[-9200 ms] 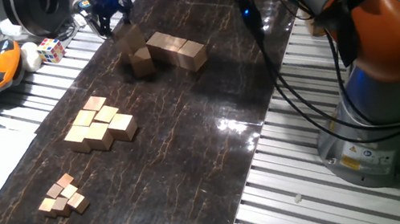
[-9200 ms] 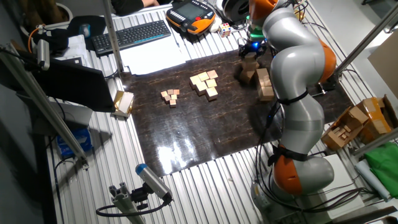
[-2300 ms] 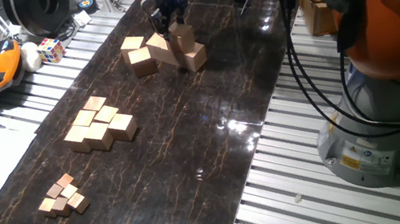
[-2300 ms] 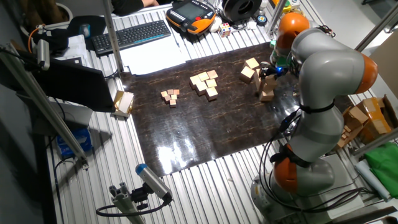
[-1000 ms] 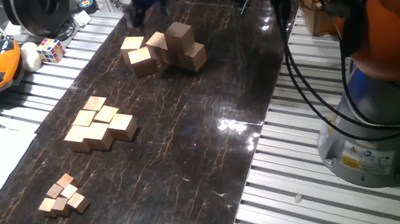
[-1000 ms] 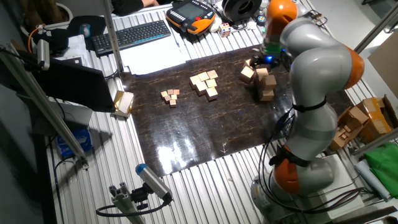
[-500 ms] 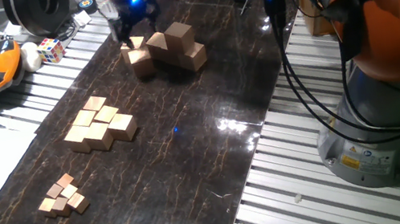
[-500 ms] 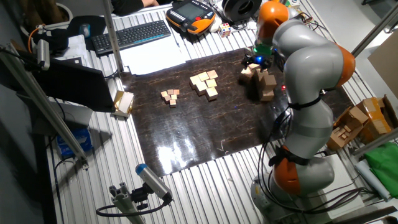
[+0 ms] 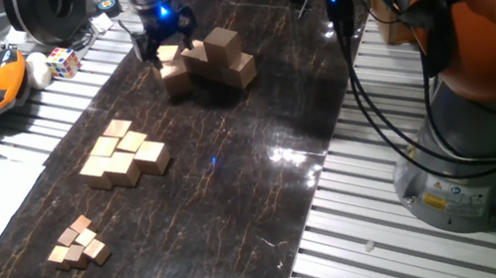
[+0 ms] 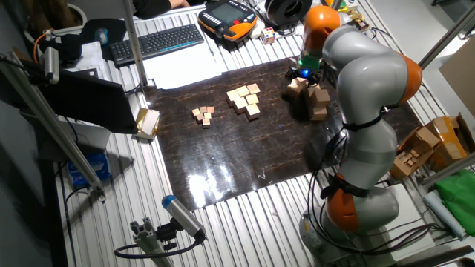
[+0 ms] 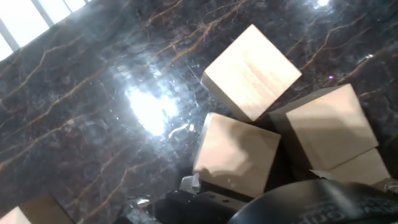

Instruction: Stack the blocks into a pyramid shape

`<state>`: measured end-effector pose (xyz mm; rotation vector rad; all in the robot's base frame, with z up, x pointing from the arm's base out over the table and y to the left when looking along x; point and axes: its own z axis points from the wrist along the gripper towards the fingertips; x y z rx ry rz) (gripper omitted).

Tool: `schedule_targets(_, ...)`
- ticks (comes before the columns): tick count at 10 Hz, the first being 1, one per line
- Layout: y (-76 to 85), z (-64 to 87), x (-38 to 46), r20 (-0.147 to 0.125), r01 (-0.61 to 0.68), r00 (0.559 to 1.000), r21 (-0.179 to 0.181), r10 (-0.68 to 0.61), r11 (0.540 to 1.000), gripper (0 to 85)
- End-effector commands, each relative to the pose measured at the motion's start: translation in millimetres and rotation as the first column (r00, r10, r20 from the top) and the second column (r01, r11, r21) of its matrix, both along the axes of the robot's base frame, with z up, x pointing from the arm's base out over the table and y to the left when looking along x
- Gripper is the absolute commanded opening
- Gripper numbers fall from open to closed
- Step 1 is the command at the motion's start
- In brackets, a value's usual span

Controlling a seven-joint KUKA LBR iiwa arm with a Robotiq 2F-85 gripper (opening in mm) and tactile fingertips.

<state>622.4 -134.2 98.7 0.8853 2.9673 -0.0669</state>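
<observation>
One fixed view: the end effector (image 9: 165, 44) hangs over the blocks (image 9: 210, 60) at upper centre of the counter (image 9: 255, 178); one block sits atop others.

Other fixed view: blocks (image 10: 312, 98) upper right.

Hand view: four blocks (image 11: 249, 71) right of centre; finger spread cannot be told.

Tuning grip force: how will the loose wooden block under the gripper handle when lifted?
The block looks rigid with flat faces, so it probably won't roll. Plain wood likely grips well. On the glossy mat it may slide if nudged.
</observation>
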Motion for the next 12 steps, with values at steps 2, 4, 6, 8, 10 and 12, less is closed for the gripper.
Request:
schedule_targets(2, 0.6, -7.3, 2.9, 0.011, 0.007, 1.0, 0.002, -0.007, 1.0, 83.3)
schedule_targets(4, 2.2, -13.0, 5.2, 0.024, 0.019, 1.0, 0.002, -0.019, 1.0, 83.3)
schedule_targets(6, 4.6, -18.2, 7.3, 0.032, 0.031, 0.999, 0.001, -0.031, 1.0, 83.3)
schedule_targets(8, 4.4, -22.8, 7.3, 0.037, 0.044, 0.998, 0.001, -0.044, 0.999, 83.3)
schedule_targets(10, 6.4, -26.4, 4.6, 0.042, 0.064, 0.997, -0.003, -0.064, 0.998, 84.3)
schedule_targets(12, 6.0, -33.2, 6.1, 0.06, 0.064, 0.996, -0.018, -0.063, 0.998, 85.0)
